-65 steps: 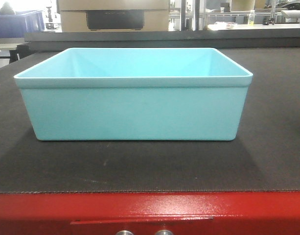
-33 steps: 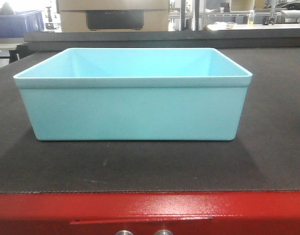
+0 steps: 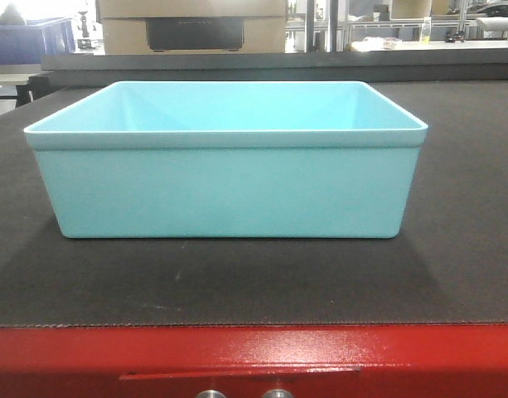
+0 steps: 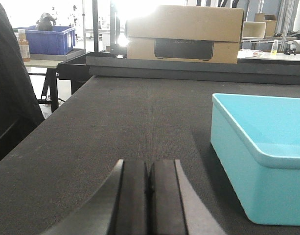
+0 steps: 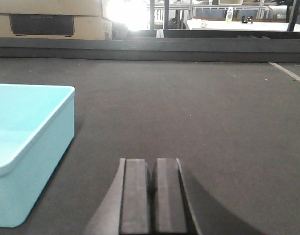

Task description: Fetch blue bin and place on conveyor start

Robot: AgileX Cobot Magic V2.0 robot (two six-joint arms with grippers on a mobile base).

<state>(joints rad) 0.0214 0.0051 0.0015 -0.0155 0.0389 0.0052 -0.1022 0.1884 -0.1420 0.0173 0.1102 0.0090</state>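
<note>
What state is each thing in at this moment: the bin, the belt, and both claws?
blue bin: upright, empty, resting on the belt, held by nothing.
conveyor start: carries the bin just behind its red frame.
left claw: shut, empty, to the bin's left.
right claw: shut, empty, to the bin's right.

cardboard box point(image 4: 184, 33), dark blue bin point(image 4: 47, 40), bright backlight

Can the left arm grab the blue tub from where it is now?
Probably yes. The left pincer sits low over the belt with its jaws shut, and the blue tub stands just to its right with nothing between. It would have to open first.
</note>
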